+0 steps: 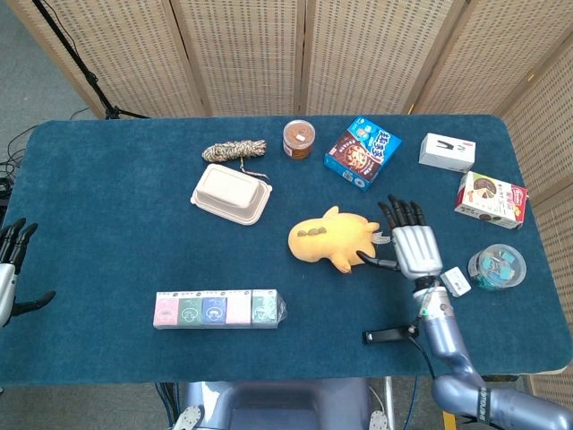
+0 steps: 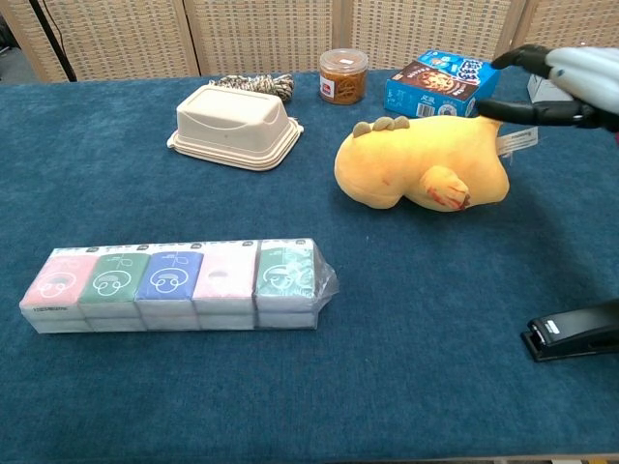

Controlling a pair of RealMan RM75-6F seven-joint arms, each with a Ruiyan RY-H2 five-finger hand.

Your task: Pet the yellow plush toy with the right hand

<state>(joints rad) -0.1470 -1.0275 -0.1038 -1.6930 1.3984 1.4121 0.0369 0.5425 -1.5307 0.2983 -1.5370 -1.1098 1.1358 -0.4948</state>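
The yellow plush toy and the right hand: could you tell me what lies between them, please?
Only bare blue cloth and the toy's white tag; the head view shows the right hand open just beside the yellow plush toy.

Yellow plush toy (image 1: 333, 240) on dark blue table (image 1: 107, 233), beige container (image 1: 231, 193)

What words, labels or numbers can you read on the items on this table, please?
None can be read for certain.
Blue snack box: printed characters, too blurred.
Brown-lidded jar: red label, too small.
Tissue packs: round logos only, lettering illegible.
Plush toy tag: print too small.
Red-and-white box: blurred.
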